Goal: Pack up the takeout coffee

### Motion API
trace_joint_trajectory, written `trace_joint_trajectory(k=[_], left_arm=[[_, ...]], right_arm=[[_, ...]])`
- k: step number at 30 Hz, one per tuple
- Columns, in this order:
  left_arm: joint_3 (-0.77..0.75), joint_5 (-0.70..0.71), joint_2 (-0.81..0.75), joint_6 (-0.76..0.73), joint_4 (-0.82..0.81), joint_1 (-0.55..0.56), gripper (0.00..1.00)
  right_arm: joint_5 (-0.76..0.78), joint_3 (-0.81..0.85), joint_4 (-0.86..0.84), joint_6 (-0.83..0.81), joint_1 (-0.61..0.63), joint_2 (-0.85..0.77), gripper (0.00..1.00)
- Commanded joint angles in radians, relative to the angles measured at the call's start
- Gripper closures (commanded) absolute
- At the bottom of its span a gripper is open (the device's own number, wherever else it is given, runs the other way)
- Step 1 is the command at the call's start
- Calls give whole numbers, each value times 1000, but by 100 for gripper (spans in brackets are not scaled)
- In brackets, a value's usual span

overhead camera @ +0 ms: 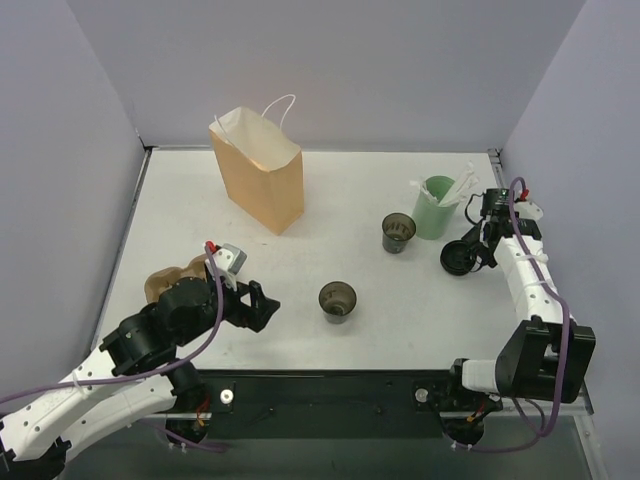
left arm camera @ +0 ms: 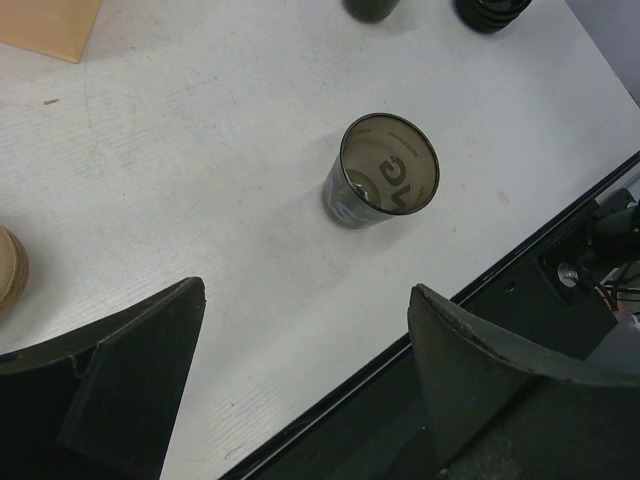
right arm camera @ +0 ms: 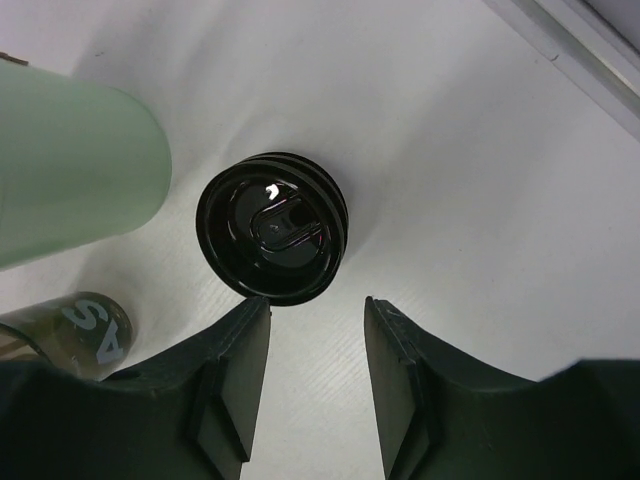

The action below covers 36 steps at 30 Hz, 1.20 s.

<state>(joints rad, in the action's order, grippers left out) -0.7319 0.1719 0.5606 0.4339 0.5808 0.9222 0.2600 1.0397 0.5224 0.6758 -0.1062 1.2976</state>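
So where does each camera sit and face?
Top external: above, behind the arms, facing down on the table; both arms show.
Left wrist: down on a lidless dark cup; left gripper shows.
Right wrist: down on a black lid beside the green cup; right gripper shows.
Shared: top and right wrist see that lid.

A tan paper bag point(overhead camera: 262, 175) stands upright at the back of the white worktop point(overhead camera: 190, 225). One small dark open cup point(overhead camera: 337, 300) stands mid-worktop. A second dark open cup point(overhead camera: 398, 232) stands just beside a pale green cup point(overhead camera: 435, 210) of white sticks point(overhead camera: 462, 186), with a round black lid point(overhead camera: 459, 259) nearby.
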Motion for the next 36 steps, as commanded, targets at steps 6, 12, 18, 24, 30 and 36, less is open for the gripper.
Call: trace_joint_trajectory(k=[6, 12, 18, 24, 30, 36], left_arm=[[-31, -12, -19, -6, -19, 6, 7], [-31, -26, -21, -7, -25, 6, 7], [-31, -31, -18, -9, -30, 6, 8], [-31, -29, -14, -11, -30, 4, 7], [-29, -28, -13, -12, -30, 6, 7], [-29, -28, -8, -14, -32, 6, 7]], right_arm=[[-93, -67, -125, 28, -47, 114, 57], [-68, -105, -160, 38, -50, 134, 57], [-65, -107, -168, 38, -53, 154, 57], [-68, -101, -176, 33, -58, 180, 62], [-70, -112, -188, 27, -72, 193, 66], [-82, -128, -214, 16, -76, 197, 77]])
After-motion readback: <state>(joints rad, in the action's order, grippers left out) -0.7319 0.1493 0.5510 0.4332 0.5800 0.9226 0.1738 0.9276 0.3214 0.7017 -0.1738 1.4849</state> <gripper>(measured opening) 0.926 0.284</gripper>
